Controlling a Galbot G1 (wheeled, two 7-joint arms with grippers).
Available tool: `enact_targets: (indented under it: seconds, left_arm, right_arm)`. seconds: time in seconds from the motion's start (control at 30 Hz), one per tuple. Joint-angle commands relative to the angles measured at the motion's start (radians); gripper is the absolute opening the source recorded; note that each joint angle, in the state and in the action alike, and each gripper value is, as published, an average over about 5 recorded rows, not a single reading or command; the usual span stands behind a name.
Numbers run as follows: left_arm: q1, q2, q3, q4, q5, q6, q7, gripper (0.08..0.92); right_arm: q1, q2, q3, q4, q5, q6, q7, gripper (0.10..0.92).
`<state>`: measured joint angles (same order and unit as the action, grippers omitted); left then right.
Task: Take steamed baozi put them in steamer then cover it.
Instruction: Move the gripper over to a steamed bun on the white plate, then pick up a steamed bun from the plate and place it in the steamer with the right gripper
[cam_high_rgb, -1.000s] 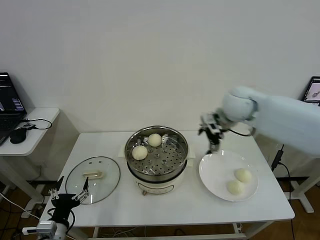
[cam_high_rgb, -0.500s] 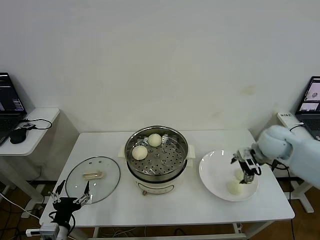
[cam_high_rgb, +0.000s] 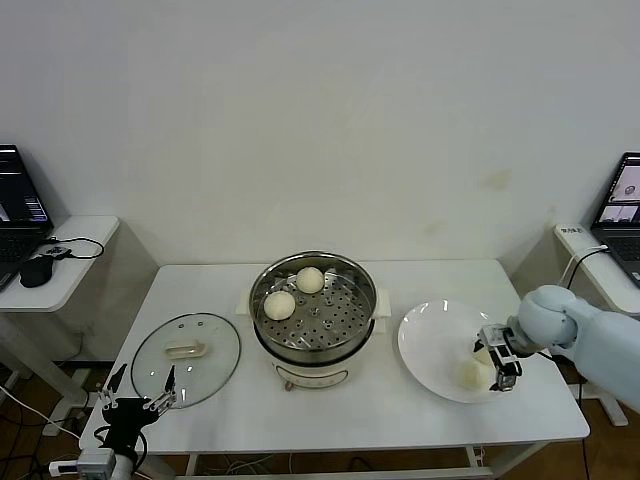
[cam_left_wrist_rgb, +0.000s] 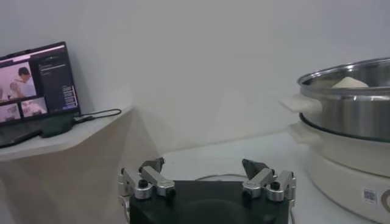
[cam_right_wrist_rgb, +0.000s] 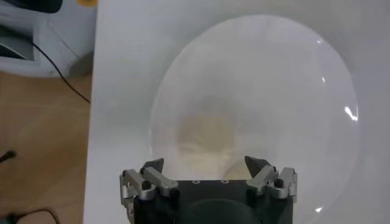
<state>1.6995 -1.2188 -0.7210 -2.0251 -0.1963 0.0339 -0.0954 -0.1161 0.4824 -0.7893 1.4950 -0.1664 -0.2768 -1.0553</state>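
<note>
Right, your right tool (cam_high_rgb: 500, 364) is down over the white plate (cam_high_rgb: 430, 345) near the surface's right edge, fingers spread wide with a steamed baozi (cam_right_wrist_rgb: 206, 141) sitting between them, not pinched. In the wrist view that bun lies on the plate just ahead of the fingertips (cam_right_wrist_rgb: 153, 167). The head view shows buns at the tool on the plate: one (cam_high_rgb: 470, 374) beside it toward the front edge, another (cam_high_rgb: 484, 356) partly hidden behind the tool.

Two more baozi (cam_high_rgb: 279, 304) (cam_high_rgb: 310, 280) already sit on the perforated tray in the steamer (cam_high_rgb: 342, 330), which stands mid-surface.

The cover (cam_high_rgb: 186, 358) lies flat near the front-left corner of the surface (cam_high_rgb: 340, 415), handle up, close beside the steamer.

Your left tool (cam_high_rgb: 135, 404) hangs off the front-left corner, above the surface level, fingers spread and holding nothing. Its wrist view sees the steamer's side (cam_left_wrist_rgb: 350, 115) and a laptop (cam_left_wrist_rgb: 35, 82) on the side desk.
</note>
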Motion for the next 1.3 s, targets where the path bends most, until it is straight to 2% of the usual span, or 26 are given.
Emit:
enact_targets:
  seconds: [0.03,0.3,0.7,1.07,1.3]
  left_arm:
    - [-0.004,0.003,-0.002,0.007,0.0,-0.001,0.001,0.823]
    - [-0.008,0.004,-0.003,0.008,0.0,0.0,0.001,0.823]
    - [-0.012,0.003,0.0,0.003,0.001,0.001,0.001,0.823]
    - [-0.012,0.003,0.001,-0.012,0.0,0.003,0.002,0.823]
    - [-0.011,0.002,0.002,-0.02,-0.001,0.002,0.002,0.823]
  right_arm:
    - [-0.077,0.087,0.053,-0.106,-0.032,0.005,0.014,0.823]
    - [-0.08,0.115,0.049,-0.116,-0.027,-0.019,0.019,0.81]
    - [-0.033,0.111,0.048,-0.113,-0.005,-0.03,0.009,0.654]
    - [0.313,0.124,-0.034,-0.09,0.13,-0.042,-0.044,0.628]
    - [0.582,0.243,-0.145,-0.111,0.252,-0.059,-0.049,0.635]
